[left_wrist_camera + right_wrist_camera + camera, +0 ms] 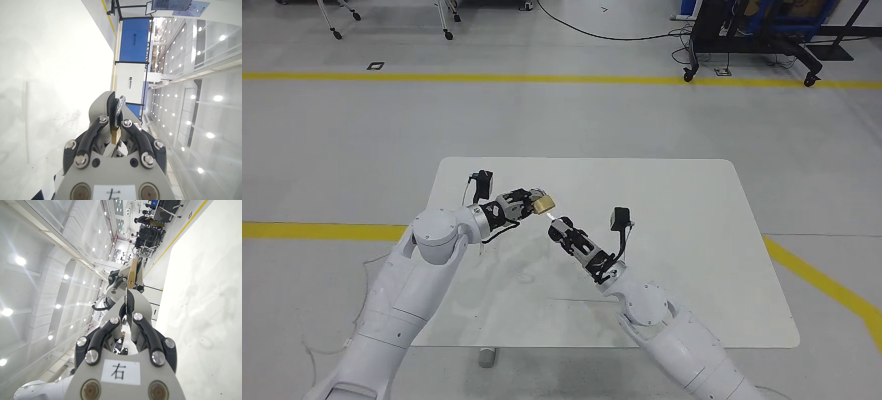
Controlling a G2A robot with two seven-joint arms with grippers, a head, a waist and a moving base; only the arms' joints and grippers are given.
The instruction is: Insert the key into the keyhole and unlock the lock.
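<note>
The right gripper [128, 298] pinches the key [126, 291] edge-on, with the blade tip at the keyhole of the brass padlock [131, 274]. The left gripper [118, 107] is clamped on that padlock. Both are held up above the white table [692, 260]. To seat the key well, I'd keep blade and slot on one line, push straight in, and twist only once it is fully home. How deep the tip sits is hard to make out. The key's bow is hidden between the pads.

Lock [543, 204] close before right hand [557, 229]
</note>
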